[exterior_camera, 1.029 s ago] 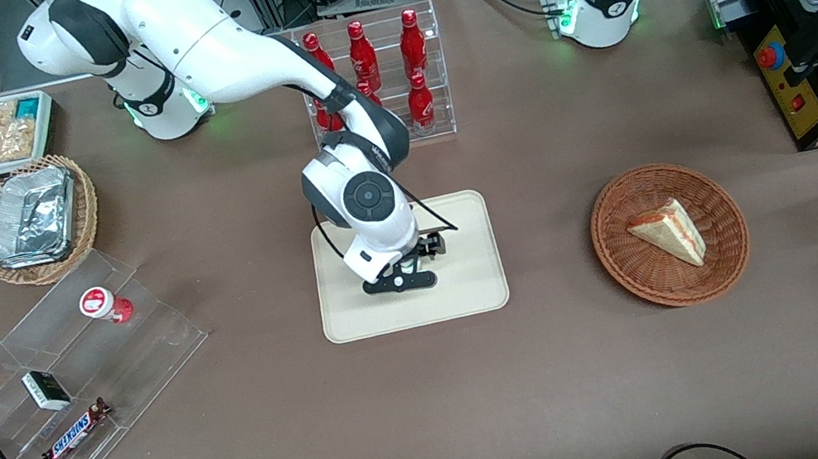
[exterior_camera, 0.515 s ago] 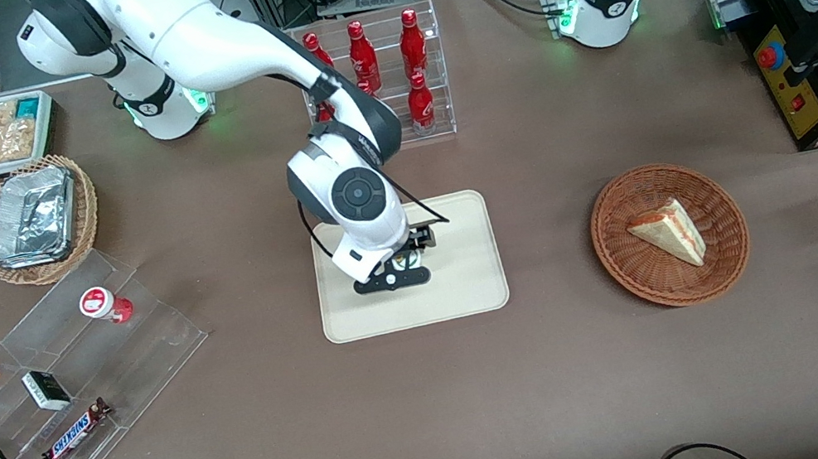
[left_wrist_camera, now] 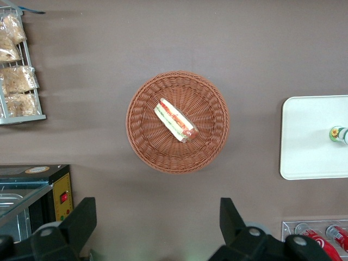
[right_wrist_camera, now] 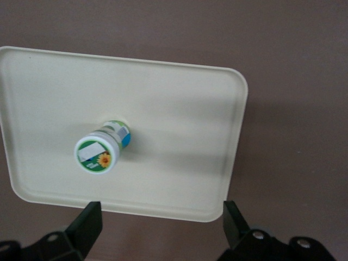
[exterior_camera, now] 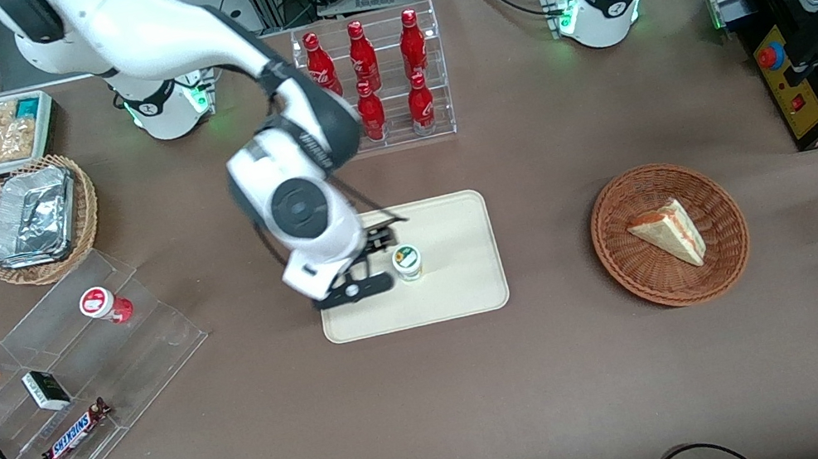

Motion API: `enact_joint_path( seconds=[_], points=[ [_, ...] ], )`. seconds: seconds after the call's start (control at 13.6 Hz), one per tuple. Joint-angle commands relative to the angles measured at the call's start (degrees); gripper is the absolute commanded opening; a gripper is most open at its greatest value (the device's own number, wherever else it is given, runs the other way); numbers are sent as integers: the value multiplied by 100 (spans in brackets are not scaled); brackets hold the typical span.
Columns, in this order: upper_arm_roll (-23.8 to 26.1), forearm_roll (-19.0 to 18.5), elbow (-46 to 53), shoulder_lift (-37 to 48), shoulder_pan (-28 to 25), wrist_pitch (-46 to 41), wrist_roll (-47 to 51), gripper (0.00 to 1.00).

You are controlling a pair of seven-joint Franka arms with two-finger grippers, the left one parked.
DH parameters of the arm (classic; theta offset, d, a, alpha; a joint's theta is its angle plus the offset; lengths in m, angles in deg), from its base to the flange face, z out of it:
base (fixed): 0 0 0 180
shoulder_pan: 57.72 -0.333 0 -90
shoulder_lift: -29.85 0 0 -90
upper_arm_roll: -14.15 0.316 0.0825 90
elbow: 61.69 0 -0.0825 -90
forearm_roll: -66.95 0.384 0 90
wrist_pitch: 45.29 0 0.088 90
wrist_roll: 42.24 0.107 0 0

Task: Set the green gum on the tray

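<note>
The green gum (exterior_camera: 407, 262) stands upright on the cream tray (exterior_camera: 469, 286), its white lid with green ring facing up. My gripper (exterior_camera: 356, 272) hangs open and empty above the tray's edge toward the working arm's end, beside the bottle and clear of it. In the right wrist view the green gum (right_wrist_camera: 101, 148) stands alone on the tray (right_wrist_camera: 179, 136), and my gripper (right_wrist_camera: 161, 223) has its two dark fingers wide apart over the tray's rim. The left wrist view catches the green gum (left_wrist_camera: 339, 134) on the tray (left_wrist_camera: 307, 136) too.
A clear rack of red bottles (exterior_camera: 377, 83) stands farther from the camera than the tray. A wicker basket with a sandwich (exterior_camera: 669, 232) lies toward the parked arm's end. A clear stepped shelf (exterior_camera: 58, 384) with a red-lidded bottle (exterior_camera: 104, 304) and snack bars lies toward the working arm's end.
My gripper has let go of the green gum, risen and moved off toward the working arm's end. The bottle now stands free on the tray.
</note>
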Motion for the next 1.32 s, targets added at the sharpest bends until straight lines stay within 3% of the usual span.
enact_joint_path(
  seconds=[0.0, 0.29, 0.44, 0.59, 0.88, 1.1, 1.25],
  points=[
    [26, 96, -14, 292, 441, -511, -424, 99],
    [52, 43, -575, 967, 1171, -469, -758, 99],
    [52, -377, -900, 1328, 1461, -355, -776, 99],
    [96, -467, -1287, 1741, 1900, -170, -854, 99],
    [421, -493, -1613, 2303, 2955, -275, -1935, 99],
    [430, -520, -1851, 2708, 3342, -537, -2190, 99],
    [430, -730, -1851, 2902, 3518, -722, -2340, 99]
  ],
)
